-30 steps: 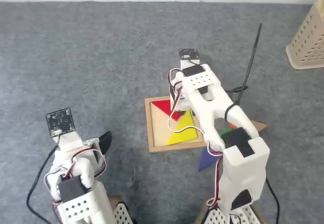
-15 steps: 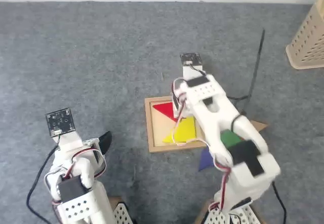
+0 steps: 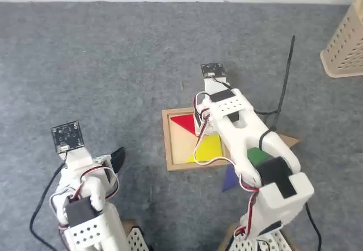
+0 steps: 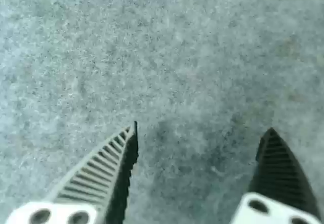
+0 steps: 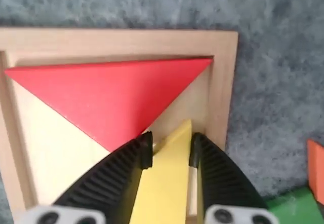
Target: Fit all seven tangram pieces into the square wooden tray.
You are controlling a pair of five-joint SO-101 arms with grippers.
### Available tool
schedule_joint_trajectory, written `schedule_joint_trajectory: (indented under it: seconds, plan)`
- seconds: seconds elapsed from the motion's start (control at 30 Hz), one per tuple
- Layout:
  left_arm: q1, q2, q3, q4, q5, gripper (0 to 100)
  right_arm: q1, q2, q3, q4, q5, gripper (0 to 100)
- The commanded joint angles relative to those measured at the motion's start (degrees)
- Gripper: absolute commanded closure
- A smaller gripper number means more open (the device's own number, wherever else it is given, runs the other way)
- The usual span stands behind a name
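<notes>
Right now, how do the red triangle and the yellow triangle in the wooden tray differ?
The red triangular piece lies free of any tool; the yellow triangular piece is clamped between the right tool's fingers. Red's long edge runs along a wall of the square wooden tray; yellow's narrow tip points close beside red's corner. Both are triangles inside the tray.

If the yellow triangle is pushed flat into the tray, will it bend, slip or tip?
Probably stiff: the yellow triangle shows straight edges between the fingers of the right gripper. Its smooth faces may slip, as the grip is near a narrowing tip. It looks flat, so it should lie in the tray without rolling.
</notes>
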Motion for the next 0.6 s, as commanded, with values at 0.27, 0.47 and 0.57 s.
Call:
schedule_joint_trajectory:
  seconds: [0.27, 0.47, 0.57]
  plan:
    - [0.1, -0.7, -0.7, -0.1, -0.1, 65, -0.6, 6.4, -13.1, 4.4, 1.1, 86.4]
    - [0.1, -0.7, -0.7, -0.1, -0.1, 65, -0.4, 3.0, -7.7, 5.1, 0.8, 86.4]
    - [0.1, -0.7, -0.7, -0.1, -0.1, 65, -0.1, 2.2, -5.2, 5.1, 1.0, 86.4]
